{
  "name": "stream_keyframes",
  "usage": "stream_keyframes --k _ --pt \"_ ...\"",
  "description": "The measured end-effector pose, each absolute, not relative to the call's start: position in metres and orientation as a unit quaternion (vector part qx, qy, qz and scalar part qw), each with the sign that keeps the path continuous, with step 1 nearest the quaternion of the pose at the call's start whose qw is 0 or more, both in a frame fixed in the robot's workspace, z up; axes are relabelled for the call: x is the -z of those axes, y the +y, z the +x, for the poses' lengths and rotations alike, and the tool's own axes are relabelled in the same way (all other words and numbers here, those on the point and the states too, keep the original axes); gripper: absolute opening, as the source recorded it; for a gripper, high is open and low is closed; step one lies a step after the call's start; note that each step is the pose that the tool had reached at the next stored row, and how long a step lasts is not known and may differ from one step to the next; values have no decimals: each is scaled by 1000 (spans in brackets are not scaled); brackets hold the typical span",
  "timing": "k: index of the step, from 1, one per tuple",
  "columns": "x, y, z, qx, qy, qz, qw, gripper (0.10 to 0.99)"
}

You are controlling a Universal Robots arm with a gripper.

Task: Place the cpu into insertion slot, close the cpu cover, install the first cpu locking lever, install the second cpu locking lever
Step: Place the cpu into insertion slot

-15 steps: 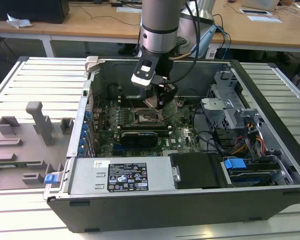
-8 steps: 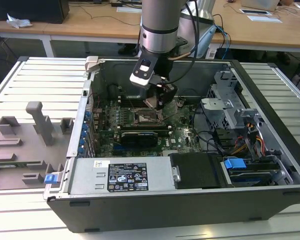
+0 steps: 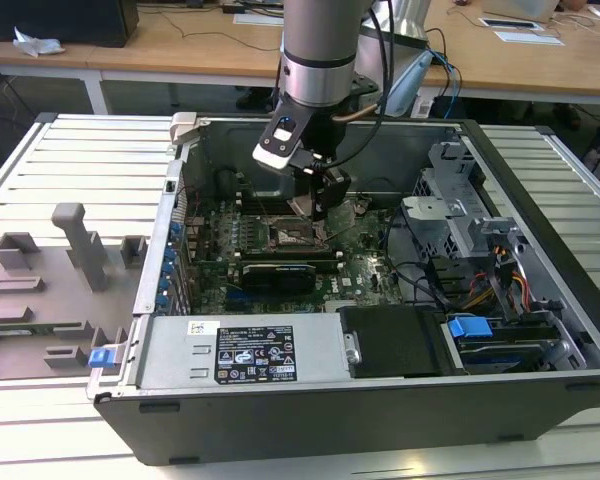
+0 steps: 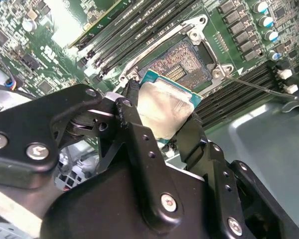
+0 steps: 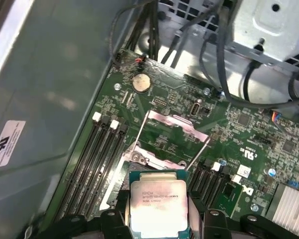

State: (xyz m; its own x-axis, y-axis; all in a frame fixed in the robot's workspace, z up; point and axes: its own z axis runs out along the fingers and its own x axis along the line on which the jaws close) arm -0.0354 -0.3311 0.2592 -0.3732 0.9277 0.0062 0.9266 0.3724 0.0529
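One gripper (image 4: pixel 162 113) clamps the square chip (image 5: pixel 158 206) by two edges, above the open socket (image 4: pixel 187 59), whose metal cover (image 5: pixel 177 124) stands raised.

Setting: a robotics laboratory or test workshop.

Indicators:
- An industrial robot arm (image 3: pixel 318 50) stands over a desktop computer case (image 3: pixel 280 425). The side panel is off, exposing the green circuit board (image 3: pixel 365 268).
- The case rests on a slatted aluminium bench (image 3: pixel 70 160).
- Grey moulded holding fixtures (image 3: pixel 50 290) lie on the bench at the exterior view's left.
- Behind the bench, long wooden desks (image 3: pixel 540 70) carry loose papers (image 3: pixel 525 36).
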Motion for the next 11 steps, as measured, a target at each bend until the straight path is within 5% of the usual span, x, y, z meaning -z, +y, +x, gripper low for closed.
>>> stream_keyframes --k 11 --pt "-259 -331 -35 -17 796 605 17 545"
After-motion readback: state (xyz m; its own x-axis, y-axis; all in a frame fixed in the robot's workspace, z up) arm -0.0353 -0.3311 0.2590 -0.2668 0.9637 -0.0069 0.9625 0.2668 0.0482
